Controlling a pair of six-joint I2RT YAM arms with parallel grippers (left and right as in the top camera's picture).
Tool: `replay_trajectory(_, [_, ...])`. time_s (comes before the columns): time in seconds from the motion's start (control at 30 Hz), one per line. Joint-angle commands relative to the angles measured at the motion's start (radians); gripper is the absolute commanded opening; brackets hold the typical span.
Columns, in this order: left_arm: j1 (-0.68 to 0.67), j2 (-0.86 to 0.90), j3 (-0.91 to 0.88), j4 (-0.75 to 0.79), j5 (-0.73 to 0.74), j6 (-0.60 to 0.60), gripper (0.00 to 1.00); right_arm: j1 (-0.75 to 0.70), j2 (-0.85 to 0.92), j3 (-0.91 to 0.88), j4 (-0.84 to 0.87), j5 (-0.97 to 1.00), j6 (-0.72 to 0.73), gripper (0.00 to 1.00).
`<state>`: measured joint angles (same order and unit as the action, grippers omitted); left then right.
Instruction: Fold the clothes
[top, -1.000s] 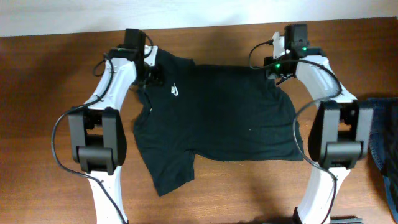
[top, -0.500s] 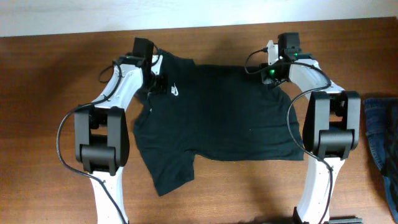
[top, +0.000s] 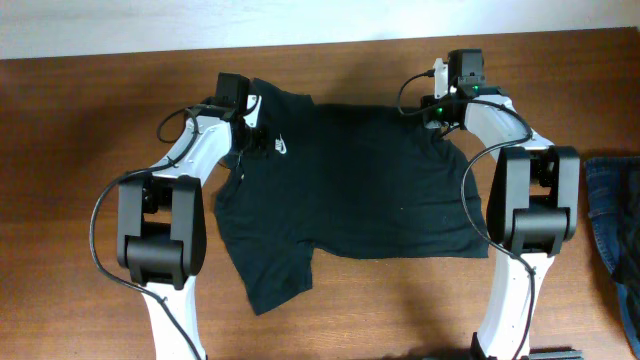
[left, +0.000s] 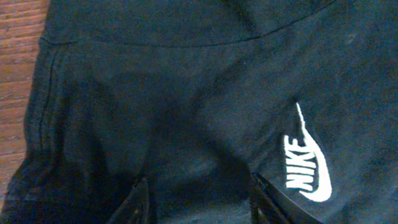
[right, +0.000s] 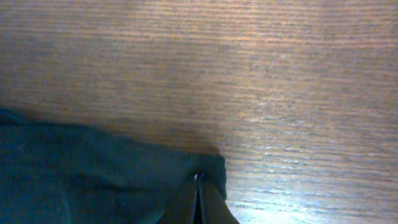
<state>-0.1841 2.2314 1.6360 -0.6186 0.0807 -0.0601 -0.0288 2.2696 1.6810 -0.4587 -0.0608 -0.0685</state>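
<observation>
Both arms stretch forward from their bases, each with a black elbow joint bent outward and a white forearm slanting inward toward its pincer. The left arm (top: 195, 150) ends in a black wrist, and just beyond it the left gripper (left: 202, 202) points downward. Its two dark fingers (left: 138, 200) stand apart, with a wide gap between them. The right arm (top: 500, 115) mirrors that pose. At its end the right gripper (right: 199, 198) has its jaws pressed together into one thin point, pinching the corner of the black T-shirt (right: 93, 168) at its very tips.
</observation>
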Motion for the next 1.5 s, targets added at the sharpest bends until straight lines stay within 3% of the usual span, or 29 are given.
replay_trajectory(0.0, [0.010,0.031,-0.050,-0.021,-0.055,0.008,0.52,0.007,0.015,0.006,0.019,0.022,-0.006,0.04])
replay_trajectory(0.2, [0.010,0.031,-0.050,-0.018,-0.055,0.008,0.49,-0.011,0.012,0.010,0.041,0.003,-0.006,0.04])
replay_trajectory(0.23, [0.010,0.031,-0.050,-0.017,-0.055,0.008,0.43,-0.012,0.008,0.016,0.024,-0.003,-0.006,0.04])
replay_trajectory(0.27, [0.010,0.031,-0.050,-0.017,-0.055,0.008,0.30,-0.012,0.006,0.024,0.003,-0.003,-0.006,0.04])
replay_trajectory(0.3, [0.010,0.031,-0.050,-0.017,-0.055,0.008,0.10,-0.012,0.000,0.038,-0.026,-0.003,-0.006,0.04])
replay_trajectory(0.33, [0.010,0.031,-0.050,-0.017,-0.055,0.008,0.02,-0.012,-0.005,0.052,-0.052,-0.004,-0.006,0.04])
replay_trajectory(0.57, [0.010,0.031,-0.050,-0.016,-0.055,0.008,0.01,-0.012,-0.029,0.166,-0.262,-0.137,-0.005,0.04])
replay_trajectory(1.13, [0.010,0.031,-0.050,-0.017,-0.055,0.008,0.01,-0.011,0.050,0.165,-0.335,-0.145,0.085,0.04])
replay_trajectory(1.47, [0.010,0.031,-0.050,-0.017,-0.055,0.008,0.01,-0.012,0.156,0.165,-0.277,-0.120,0.103,0.04])
